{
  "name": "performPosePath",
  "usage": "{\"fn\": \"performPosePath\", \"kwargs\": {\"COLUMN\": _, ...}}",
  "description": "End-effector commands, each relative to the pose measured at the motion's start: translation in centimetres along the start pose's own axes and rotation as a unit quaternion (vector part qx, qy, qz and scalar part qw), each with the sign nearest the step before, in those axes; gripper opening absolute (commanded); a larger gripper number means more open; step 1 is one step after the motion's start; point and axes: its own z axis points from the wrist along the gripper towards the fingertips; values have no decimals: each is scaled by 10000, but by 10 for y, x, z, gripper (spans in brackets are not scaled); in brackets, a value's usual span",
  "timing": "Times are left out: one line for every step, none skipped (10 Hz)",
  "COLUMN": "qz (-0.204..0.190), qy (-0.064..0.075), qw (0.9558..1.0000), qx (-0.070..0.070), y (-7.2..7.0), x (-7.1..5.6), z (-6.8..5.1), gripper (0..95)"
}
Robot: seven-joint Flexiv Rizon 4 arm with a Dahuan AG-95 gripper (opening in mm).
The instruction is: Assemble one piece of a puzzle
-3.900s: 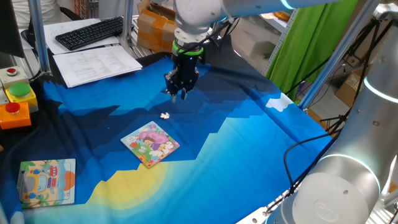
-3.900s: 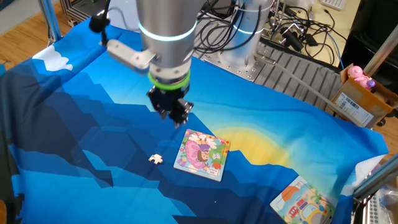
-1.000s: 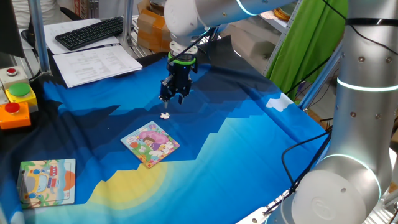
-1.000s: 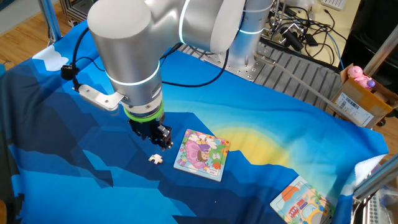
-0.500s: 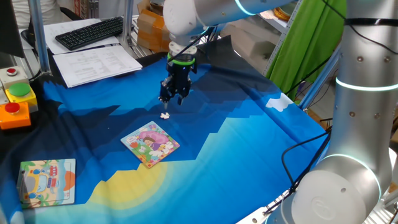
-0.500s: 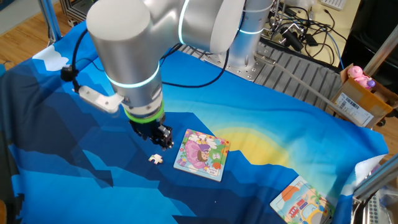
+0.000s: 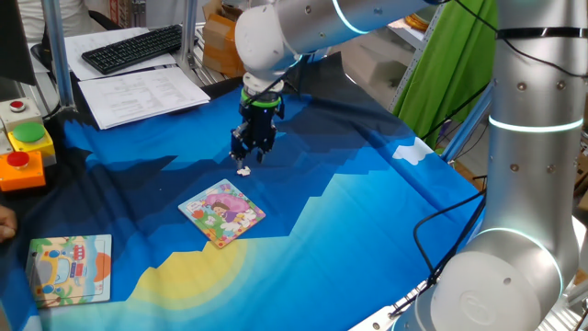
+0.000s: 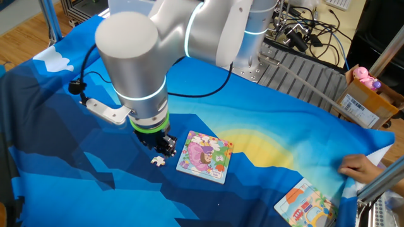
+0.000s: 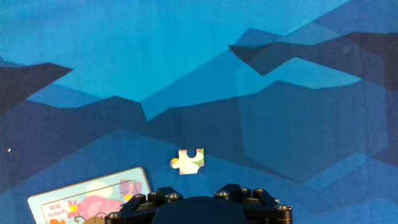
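The piece (image 7: pixel 243 170) is a tiny pinkish-white jigsaw piece lying on the blue cloth. It also shows in the other fixed view (image 8: pixel 158 161) and in the hand view (image 9: pixel 189 161). The puzzle (image 7: pixel 222 212) is a small square pink and green board lying flat a little nearer the front; it also shows in the other fixed view (image 8: pixel 204 157) and in the hand view (image 9: pixel 87 199). My gripper (image 7: pixel 246 158) hangs low just above and beside the piece, jaws apart and empty. It appears in the other fixed view (image 8: pixel 165 148) and at the bottom of the hand view (image 9: pixel 199 200).
A larger pale blue and orange board (image 7: pixel 69 268) lies at the front left corner. Red and green buttons (image 7: pixel 26 147), papers (image 7: pixel 142 92) and a keyboard (image 7: pixel 133 46) sit at the back left. A person's hand (image 8: pixel 356 165) rests at the cloth's edge.
My gripper has come down and shifted slightly toward the piece. A person's hand has come into view at the table's edge. The piece and the puzzle have not moved.
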Motion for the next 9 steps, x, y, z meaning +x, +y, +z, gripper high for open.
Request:
{"fn": "performPosePath", "kwargs": {"qz": -1, "qy": -8, "qw": 10000, "qx": 0, "y": 1, "x": -1, "z": 8, "gripper": 570}}
{"fn": "performPosePath", "kwargs": {"qz": -5, "qy": -18, "qw": 10000, "qx": -10, "y": 1, "x": -1, "z": 12, "gripper": 570}}
{"fn": "performPosePath", "kwargs": {"qz": -5, "qy": -34, "qw": 10000, "qx": -4, "y": 2, "x": -2, "z": 16, "gripper": 570}}
{"fn": "performPosePath", "kwargs": {"qz": -10, "qy": -52, "qw": 10000, "qx": -6, "y": 2, "x": -2, "z": 19, "gripper": 570}}
{"fn": "performPosePath", "kwargs": {"qz": -13, "qy": -57, "qw": 10000, "qx": -14, "y": 2, "x": -2, "z": 22, "gripper": 570}}
{"fn": "performPosePath", "kwargs": {"qz": -12, "qy": -64, "qw": 10000, "qx": -10, "y": 2, "x": -2, "z": 24, "gripper": 570}}
{"fn": "performPosePath", "kwargs": {"qz": -23, "qy": -71, "qw": 10000, "qx": -10, "y": 2, "x": -2, "z": 25, "gripper": 570}}
{"fn": "performPosePath", "kwargs": {"qz": -26, "qy": -75, "qw": 10000, "qx": -11, "y": 2, "x": -3, "z": 26, "gripper": 570}}
{"fn": "performPosePath", "kwargs": {"qz": -29, "qy": -79, "qw": 10000, "qx": -13, "y": 2, "x": -3, "z": 27, "gripper": 570}}
